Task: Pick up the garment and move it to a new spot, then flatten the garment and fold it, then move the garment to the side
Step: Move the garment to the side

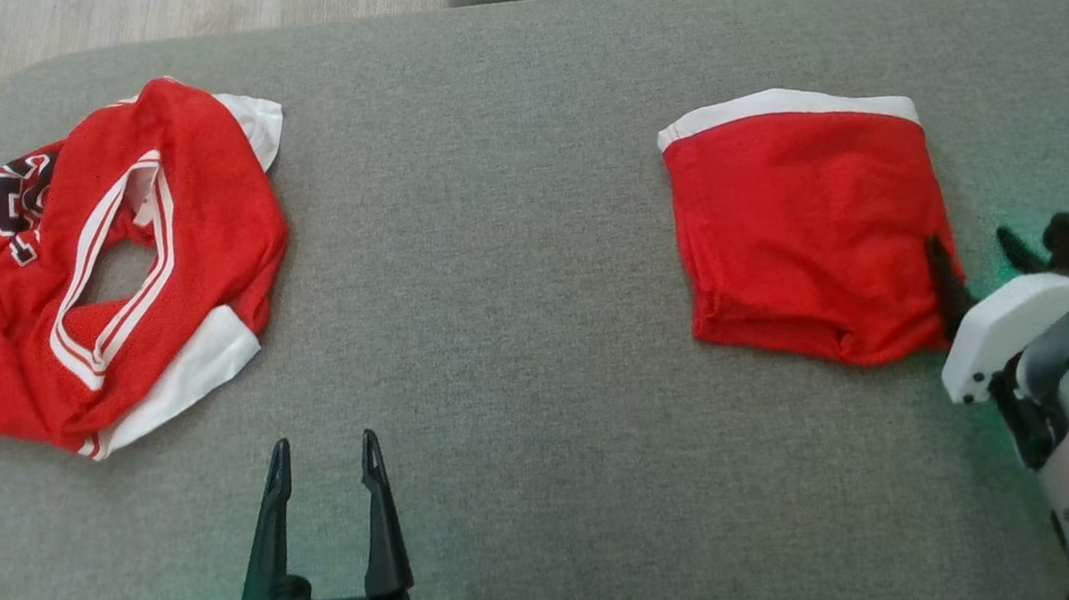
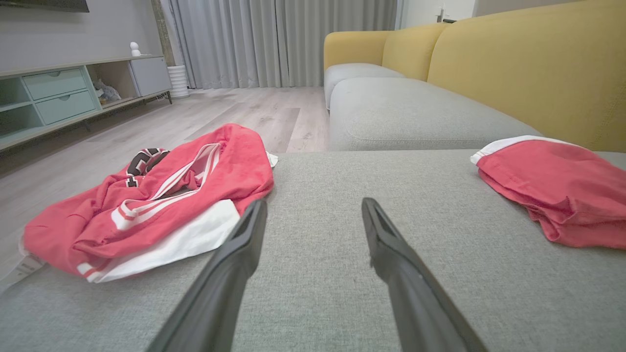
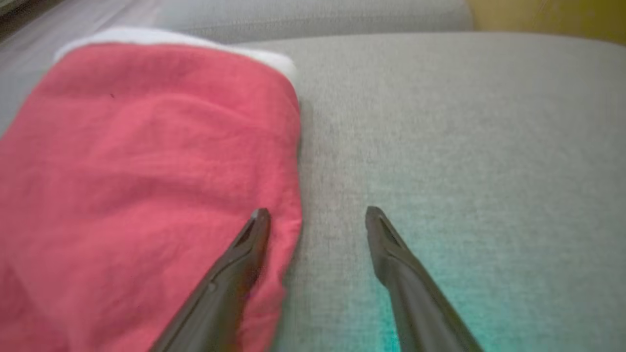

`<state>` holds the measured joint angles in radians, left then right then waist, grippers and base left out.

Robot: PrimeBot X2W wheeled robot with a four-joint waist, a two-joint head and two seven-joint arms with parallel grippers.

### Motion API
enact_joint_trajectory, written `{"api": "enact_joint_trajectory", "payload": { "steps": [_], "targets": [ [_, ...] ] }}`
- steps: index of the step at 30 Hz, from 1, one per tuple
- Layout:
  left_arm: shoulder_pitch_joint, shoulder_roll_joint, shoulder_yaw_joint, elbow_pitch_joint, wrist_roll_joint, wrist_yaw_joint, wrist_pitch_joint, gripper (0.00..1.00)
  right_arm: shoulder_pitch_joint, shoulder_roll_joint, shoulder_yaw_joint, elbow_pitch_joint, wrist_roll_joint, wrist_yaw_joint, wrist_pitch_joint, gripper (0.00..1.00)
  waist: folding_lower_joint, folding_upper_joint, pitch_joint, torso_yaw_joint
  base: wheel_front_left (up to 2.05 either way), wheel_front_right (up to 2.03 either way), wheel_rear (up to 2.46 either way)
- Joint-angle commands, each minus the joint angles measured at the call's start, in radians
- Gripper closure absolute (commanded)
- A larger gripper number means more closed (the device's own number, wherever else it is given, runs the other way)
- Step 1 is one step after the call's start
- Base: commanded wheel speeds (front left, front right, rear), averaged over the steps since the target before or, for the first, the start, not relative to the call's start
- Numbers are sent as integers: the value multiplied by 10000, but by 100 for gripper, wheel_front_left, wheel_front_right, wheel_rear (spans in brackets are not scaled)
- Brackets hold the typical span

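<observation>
step (judged): move folded garment (image 1: pixel 809 238) aside | garment: on sofa cushion (image 1: pixel 514 292), well right of crumpled jersey (image 1: pixel 98 269) | right gripper (image 3: pixel 317 215): open, empty, straddling garment's edge farthest from jersey | left gripper (image 1: pixel 324 450): open, empty, near jersey | tip: pinch all layers, slide low, keep fold

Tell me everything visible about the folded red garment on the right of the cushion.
The folded red garment is a roughly square packet of thin red fabric with a white band along its far edge. It lies flat on the grey cushion, its near edge slightly rumpled. The right gripper is open astride its right edge, one finger above the cloth, the other above bare cushion; contact cannot be told.
</observation>
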<state>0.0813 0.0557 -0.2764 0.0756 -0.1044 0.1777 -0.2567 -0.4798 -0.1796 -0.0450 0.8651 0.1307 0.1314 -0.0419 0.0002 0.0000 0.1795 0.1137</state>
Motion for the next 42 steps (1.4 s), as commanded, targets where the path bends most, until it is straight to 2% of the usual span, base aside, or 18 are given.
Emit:
{"api": "enact_joint_trajectory", "payload": {
  "steps": [1, 3, 5, 6, 12, 18, 23, 31, 39, 40, 41, 42],
  "targets": [
    [-347, -55, 195, -256, -6, 101, -51, 0, -330, 32, 218, 107, -53, -7, 193, 15, -2, 0, 29, -11, 0, 0, 0],
    [-383, -55, 167, -246, -37, 124, -51, 0, -444, 133, 357, 455, 79, -7, 429, 66, -2, 0, 81, -55, 0, 0, 0],
    [-427, -55, 154, -253, -63, 137, -51, 0, -578, 244, 555, 643, 381, -7, 577, 97, -2, 0, 161, -137, 0, 0, 0],
    [-459, -55, 149, -262, -72, 136, -51, 0, -656, 282, 665, 682, 586, -7, 602, 100, -2, 0, 215, -188, 0, 0, 0],
    [-711, -55, 179, -256, -27, 89, -51, 0, -1058, 40, 1505, 652, 1489, -7, 495, 100, -2, 0, 493, -527, 0, 0, 0],
    [-870, -55, 261, -280, 62, 44, -51, 0, -1386, -697, 1835, 547, 1731, -7, 112, 100, -2, 0, 678, -859, 0, 0, 0],
    [-1030, -55, 268, -330, 130, -33, -51, 0, -1737, -1698, 1900, 466, 1785, -7, -37, 100, -2, 0, 1006, -1263, 0, 0, 0],
    [-1608, -55, 241, -371, 324, -206, -51, 0, -2467, -3588, 1374, 512, 1665, -7, -16, 100, -2, 0, 1964, -1807, 0, 0, 0],
    [-2430, -55, 205, -316, 579, -424, -51, 0, -3112, -4997, 6, 923, 978, -7, -187, 100, -2, 0, 2941, -1963, 0, 0, 0],
    [-2516, -55, 197, -297, 596, -450, -51, 0, -3200, -5090, -277, 1011, 769, -7, -340, 53, -2, 0, 3008, -1971, 0, 0, 0],
    [-2596, -55, 182, -264, 607, -479, -51, 0, -3271, -5102, -511, 1048, 522, -7, -553, 0, -2, 0, 3040, -1969, 0, 0, 0],
    [-2663, -55, 166, -225, 609, -501, -51, 0, -3322, -5023, -732, 1131, 322, -7, -649, 0, -2, 0, 3047, -1966, 0, 0, 0]
  ]
}}
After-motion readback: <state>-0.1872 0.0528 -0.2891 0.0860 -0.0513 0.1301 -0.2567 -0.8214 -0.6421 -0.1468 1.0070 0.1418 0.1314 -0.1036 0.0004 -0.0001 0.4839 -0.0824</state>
